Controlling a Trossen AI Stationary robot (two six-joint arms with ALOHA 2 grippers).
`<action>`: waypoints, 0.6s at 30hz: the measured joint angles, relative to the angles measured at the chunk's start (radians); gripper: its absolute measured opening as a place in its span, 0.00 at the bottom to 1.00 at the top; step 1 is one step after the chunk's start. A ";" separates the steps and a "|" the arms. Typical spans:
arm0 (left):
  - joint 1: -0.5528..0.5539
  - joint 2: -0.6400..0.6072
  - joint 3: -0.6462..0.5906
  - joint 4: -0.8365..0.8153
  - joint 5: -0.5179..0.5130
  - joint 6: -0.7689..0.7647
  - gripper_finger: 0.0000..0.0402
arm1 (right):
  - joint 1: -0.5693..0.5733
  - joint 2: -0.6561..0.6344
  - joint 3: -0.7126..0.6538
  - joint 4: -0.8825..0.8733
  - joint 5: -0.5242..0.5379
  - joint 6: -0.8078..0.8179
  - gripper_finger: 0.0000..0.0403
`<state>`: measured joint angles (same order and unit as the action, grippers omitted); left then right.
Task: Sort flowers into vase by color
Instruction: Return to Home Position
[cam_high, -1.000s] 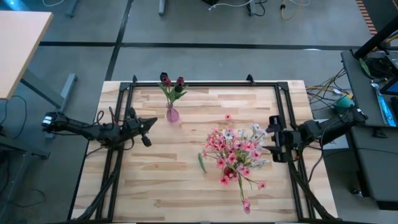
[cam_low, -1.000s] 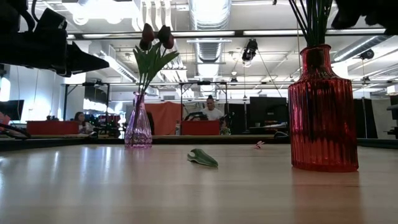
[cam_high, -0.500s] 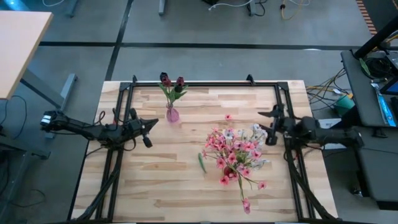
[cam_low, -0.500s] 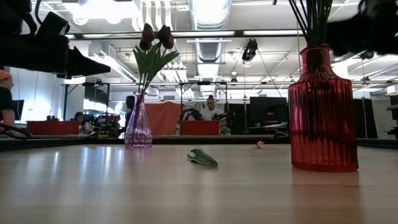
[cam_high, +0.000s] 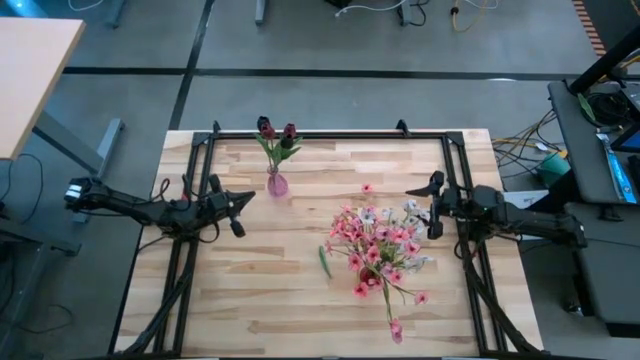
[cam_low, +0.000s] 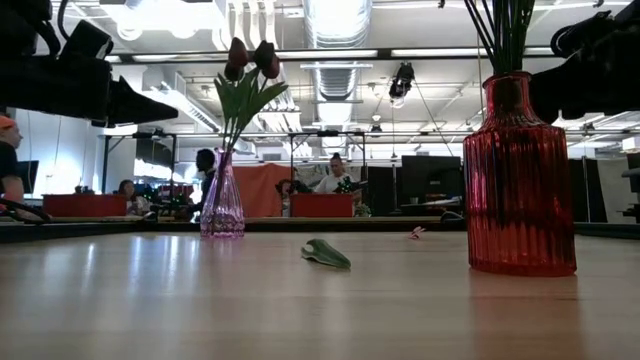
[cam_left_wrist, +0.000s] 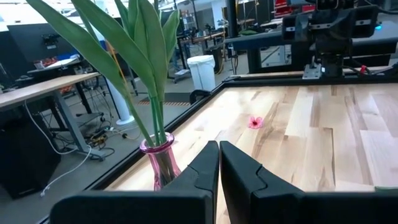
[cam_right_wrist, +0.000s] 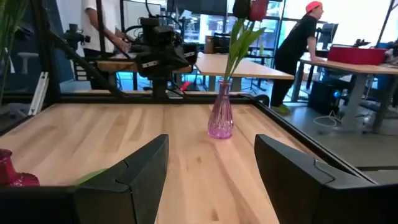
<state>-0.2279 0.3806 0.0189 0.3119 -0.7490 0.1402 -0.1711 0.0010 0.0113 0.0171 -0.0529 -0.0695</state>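
- Right hand (cam_high: 432, 205) spread open, empty, over the counter's (cam_high: 250, 300) right edge
- Pink and whitish flowers (cam_high: 375, 245) in the red vase (cam_low: 518, 180) just beside it
- Left hand (cam_high: 237, 212) clenched, empty; maroon flowers (cam_high: 277, 132) in the purple vase (cam_high: 277, 184) near it, open counter ahead

There are two vases: one purple glass vase (cam_high: 277, 184) and one red ribbed vase (cam_low: 518, 175). Two maroon and two near-black tulips (cam_high: 266, 128), one loose green leaf (cam_high: 324, 262), one fallen pink blossom (cam_high: 367, 187); the pink and whitish sprays (cam_high: 375, 245) are too tangled to count.

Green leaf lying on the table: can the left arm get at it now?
Probably yes. Bare table lies between the left gripper and the green leaf; the purple vase stands off that line. The gripper, shut now, must open first.
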 joint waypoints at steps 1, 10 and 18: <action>0.000 0.002 0.000 0.000 0.000 0.000 0.00 | -0.002 0.000 0.000 0.000 -0.001 0.006 0.57; 0.000 0.019 0.000 0.000 0.000 0.000 0.00 | -0.036 0.000 0.000 -0.004 0.002 0.070 0.57; 0.000 0.036 0.000 0.000 0.000 0.000 0.00 | -0.039 0.007 0.000 -0.003 0.004 0.092 0.57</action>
<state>-0.2276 0.4163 0.0189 0.3119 -0.7490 0.1402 -0.2104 0.0078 0.0113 0.0136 -0.0494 0.0223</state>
